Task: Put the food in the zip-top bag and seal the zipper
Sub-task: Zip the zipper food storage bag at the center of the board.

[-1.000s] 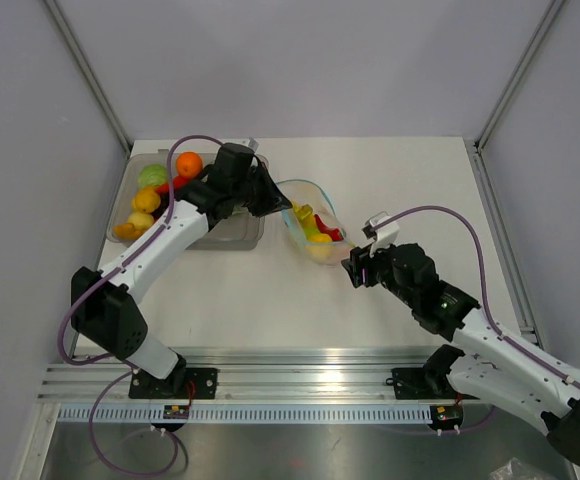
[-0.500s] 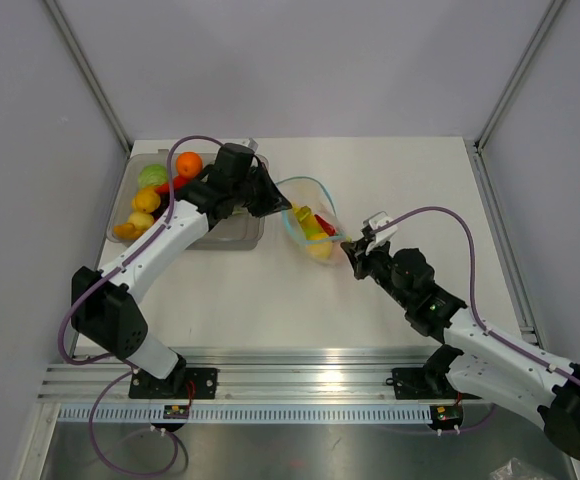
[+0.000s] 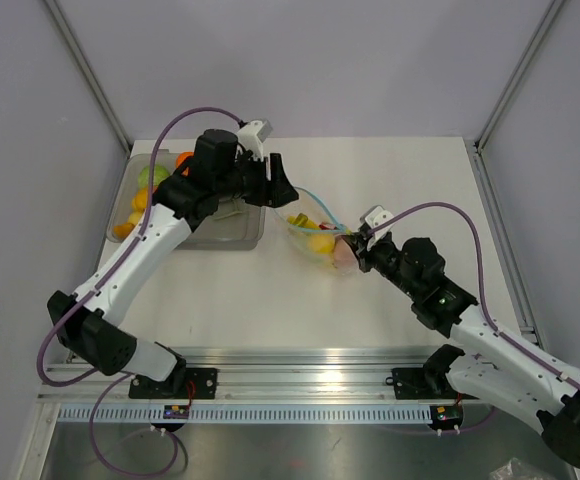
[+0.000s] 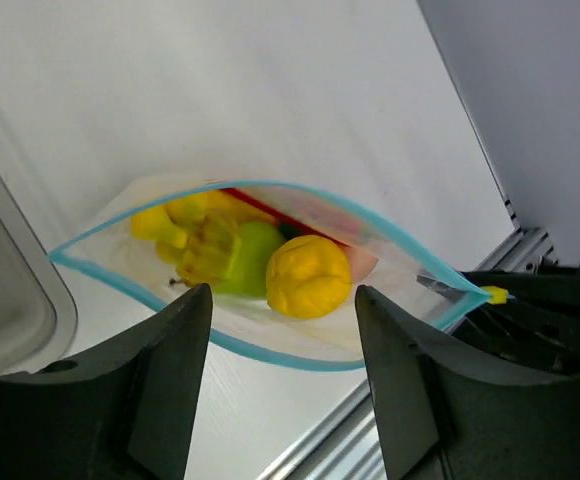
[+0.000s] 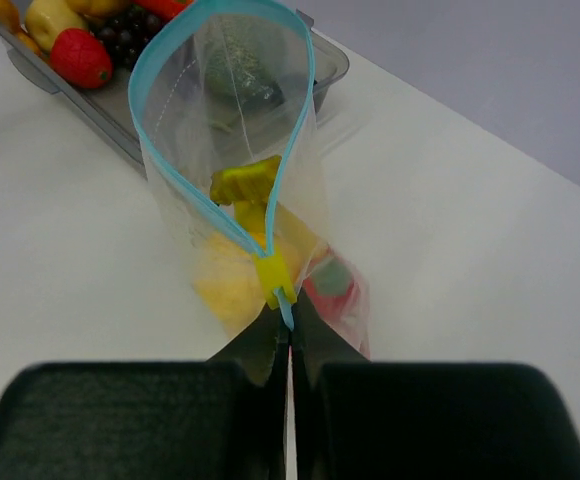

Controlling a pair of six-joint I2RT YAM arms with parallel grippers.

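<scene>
The clear zip-top bag [image 3: 318,236] lies mid-table with its mouth gaping, and the blue-teal zipper [image 4: 289,359] curves round the opening. Inside is food: a yellow lemon-like fruit [image 4: 308,275], a light green fruit [image 4: 255,255], a banana bunch [image 4: 192,232] and a pink peach [image 4: 362,263]. My left gripper [image 3: 279,190] hangs open over the mouth, its fingers [image 4: 170,380] clear of the bag. My right gripper [image 5: 290,318] is shut on the zipper's end, just behind the yellow slider [image 5: 273,275].
A rigid clear tray [image 3: 232,232] stands at the back left under the left arm and holds more toy food, including a strawberry [image 5: 80,58] and an orange [image 3: 183,158]. The right arm [image 3: 440,300] reaches in from the front right.
My left gripper has opened, let go of the bag's rim and moved up. My right gripper has closed on the zipper's end and risen a little.
</scene>
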